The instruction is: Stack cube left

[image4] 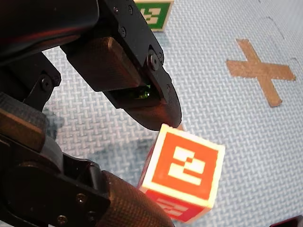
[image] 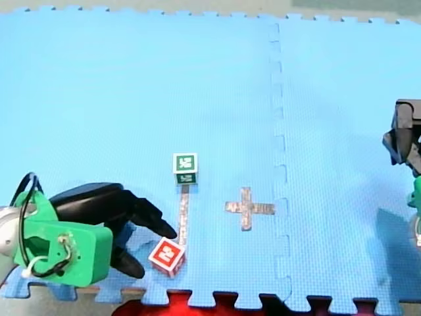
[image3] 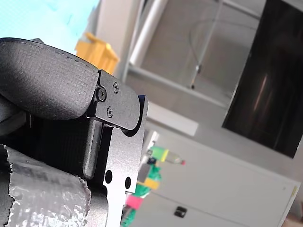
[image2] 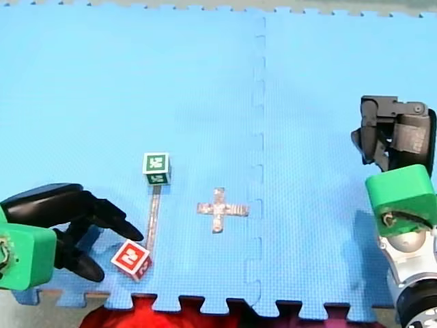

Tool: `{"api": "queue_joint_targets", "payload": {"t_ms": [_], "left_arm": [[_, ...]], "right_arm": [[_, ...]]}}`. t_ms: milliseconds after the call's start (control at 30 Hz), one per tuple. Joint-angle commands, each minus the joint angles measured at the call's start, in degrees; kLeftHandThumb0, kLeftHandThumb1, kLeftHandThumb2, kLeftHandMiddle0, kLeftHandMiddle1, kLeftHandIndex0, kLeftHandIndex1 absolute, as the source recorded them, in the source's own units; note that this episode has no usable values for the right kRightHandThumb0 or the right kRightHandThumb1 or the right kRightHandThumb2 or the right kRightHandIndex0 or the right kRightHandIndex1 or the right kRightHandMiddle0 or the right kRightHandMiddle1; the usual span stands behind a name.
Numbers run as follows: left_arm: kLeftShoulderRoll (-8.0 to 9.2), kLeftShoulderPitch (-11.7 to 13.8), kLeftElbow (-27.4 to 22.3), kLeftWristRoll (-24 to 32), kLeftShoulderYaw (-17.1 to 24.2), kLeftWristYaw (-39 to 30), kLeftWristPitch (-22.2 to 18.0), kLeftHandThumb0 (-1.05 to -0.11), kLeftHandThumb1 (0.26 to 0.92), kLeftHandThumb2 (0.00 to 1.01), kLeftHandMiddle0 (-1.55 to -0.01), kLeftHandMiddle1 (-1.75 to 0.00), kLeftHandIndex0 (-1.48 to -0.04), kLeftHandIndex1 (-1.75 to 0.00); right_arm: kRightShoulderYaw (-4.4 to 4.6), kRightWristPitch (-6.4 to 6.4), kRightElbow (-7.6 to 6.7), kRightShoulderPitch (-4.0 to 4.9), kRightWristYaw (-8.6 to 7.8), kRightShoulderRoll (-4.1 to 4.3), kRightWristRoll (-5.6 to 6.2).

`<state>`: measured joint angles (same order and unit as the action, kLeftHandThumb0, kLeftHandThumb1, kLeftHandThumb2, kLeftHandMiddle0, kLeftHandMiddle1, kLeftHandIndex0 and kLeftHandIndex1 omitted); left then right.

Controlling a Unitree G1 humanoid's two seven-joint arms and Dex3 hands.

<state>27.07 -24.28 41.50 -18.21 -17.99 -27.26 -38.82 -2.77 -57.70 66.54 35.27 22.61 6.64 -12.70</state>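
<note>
Red cube [image: 166, 256] | left hand [image: 125, 220] half-open, fingertip [image: 168, 231] touching it | right hand [image2: 392, 133] far right

Two cubes: one red cube [image: 166, 256] below and left of the tape cross [image: 248, 208], and one green cube [image: 185, 168] above and left of it. One cross, with one tape strip [image: 185, 214] to its left. Two robot hands: the left hand [image: 112, 214] well left of the cross, the right hand [image2: 396, 133] well right. Two foam mat panels [image: 131, 79] meet just right of the cross.
</note>
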Motion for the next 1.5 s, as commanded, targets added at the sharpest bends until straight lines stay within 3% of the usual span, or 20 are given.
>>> {"api": "queue_joint_targets", "payload": {"t_ms": [0,367,600,700,767,1133,1333,1467], "left_arm": [[0.05,0.53,-0.82,0.41,0.32,-0.13,0.42,-0.991,0.773,0.0,-0.94,-1.75,-0.89,-0.05],[-1.49,1.98,-0.16,0.24,1.86,6.07,-2.0,-0.918,0.708,0.0,-0.96,-1.75,-0.98,-0.04],[-2.6,1.5,3.91,-1.25,2.16,11.23,-6.78,-0.9,0.701,0.0,-0.96,-1.75,-0.98,-0.03],[-2.37,1.1,5.26,-1.18,1.67,9.72,-7.23,-0.926,0.711,0.0,-0.95,-1.75,-0.73,0.0],[-2.33,1.1,5.29,-0.36,1.66,7.78,-6.39,-0.949,0.719,0.01,-0.94,-1.75,-0.65,0.0],[-2.9,1.26,6.63,-0.01,2.33,8.28,-7.91,-1.019,0.76,0.02,-0.94,-1.75,-0.67,-0.01],[-3.08,1.28,6.26,0.25,2.35,7.78,-7.87,-1.04,0.776,0.02,-0.94,-1.75,-0.67,-0.01],[-2.56,0.99,4.92,-0.23,1.69,5.58,-5.76,-1.047,0.787,0.02,-0.95,-1.75,-0.66,0.0]], "right_arm": [[-0.1,0.24,-0.3,-0.23,0.17,0.18,0.2],[0.19,0.46,-0.5,-0.44,1.13,0.02,-0.42],[0.46,1.0,-0.59,-0.59,2.24,0.1,-0.99],[0.54,1.08,-0.59,-0.5,2.53,0.17,-1.11],[0.57,1.06,-0.62,-0.47,2.63,0.21,-1.14],[0.82,1.12,-0.82,-0.42,3.33,0.16,-1.32],[0.59,0.87,-1.36,-0.33,2.78,0.3,-0.73],[0.08,0.1,-1.25,0.01,0.58,0.68,0.63]]}}
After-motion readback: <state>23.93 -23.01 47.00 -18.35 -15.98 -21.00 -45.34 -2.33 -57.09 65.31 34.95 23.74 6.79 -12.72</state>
